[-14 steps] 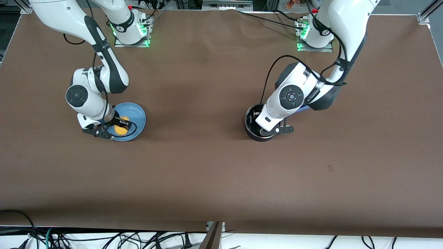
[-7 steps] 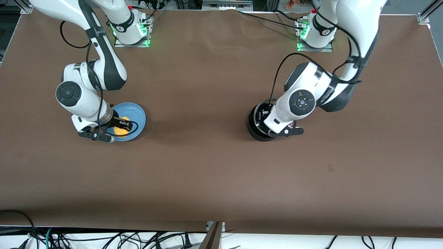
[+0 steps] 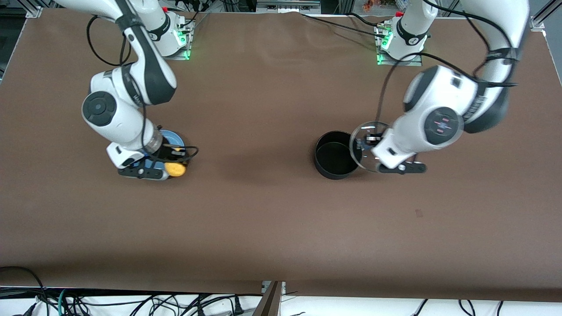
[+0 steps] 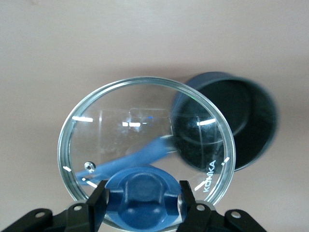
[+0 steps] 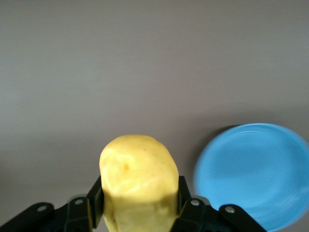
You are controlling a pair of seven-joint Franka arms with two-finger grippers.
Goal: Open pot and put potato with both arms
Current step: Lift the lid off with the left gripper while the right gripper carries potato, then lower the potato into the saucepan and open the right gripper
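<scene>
The pot was taken as the landmark: it was seen uncovered on the brown table, its dark inside bare. Its blue handle was made out only through the glass in the left wrist view, and was hidden under the left arm in the front view.

Just beside the pot, toward the left arm's end of the table, the glass lid was held up in the air, its edge overlapping the pot's rim in the front view. The lid's blue knob was gripped by the left gripper, the jaws clamped on the knob from either side. The lid was seen tilted a little, with the pot showing partly through it in the left wrist view.

Well apart from the pot, toward the right arm's end of the table, the potato was held by the right gripper, the jaws pressed together on the potato's lower part. The potato was lifted clear of the blue plate and carried at the plate's edge, on the side toward the pot. In the right wrist view the plate was seen lying flat on the table below, apart from the potato.
</scene>
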